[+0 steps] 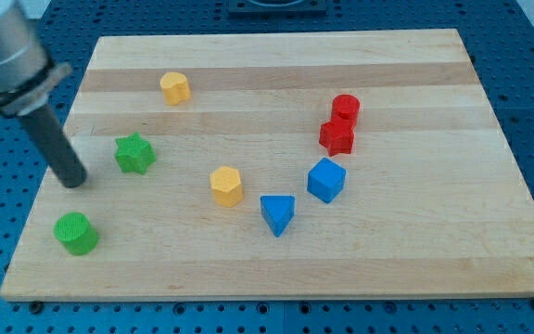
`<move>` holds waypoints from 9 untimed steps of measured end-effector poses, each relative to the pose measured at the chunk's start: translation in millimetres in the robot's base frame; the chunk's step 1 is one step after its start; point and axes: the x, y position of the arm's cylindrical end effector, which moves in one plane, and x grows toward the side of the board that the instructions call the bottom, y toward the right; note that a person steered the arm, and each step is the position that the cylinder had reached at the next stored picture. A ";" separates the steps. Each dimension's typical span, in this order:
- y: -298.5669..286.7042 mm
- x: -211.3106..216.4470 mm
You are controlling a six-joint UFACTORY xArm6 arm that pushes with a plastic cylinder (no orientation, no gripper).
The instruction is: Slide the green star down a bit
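Note:
The green star point(134, 153) lies on the wooden board point(276, 269) at the view's left. My tip point(74, 181) rests on the board to the star's left and slightly below it, a short gap apart. The dark rod rises from the tip toward the view's top left. A green cylinder point(76, 233) sits below the tip, near the board's lower left corner.
A yellow block point(175, 88) lies above and right of the star. A yellow hexagonal block point(226, 186) sits near the centre. A blue triangle point(277, 214) and blue cube point(325, 179) lie right of it. A red cylinder point(346, 108) touches a red star point(336, 137).

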 end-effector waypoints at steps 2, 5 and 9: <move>-3.9 0.0; -32.6 -22.0; -21.2 -78.4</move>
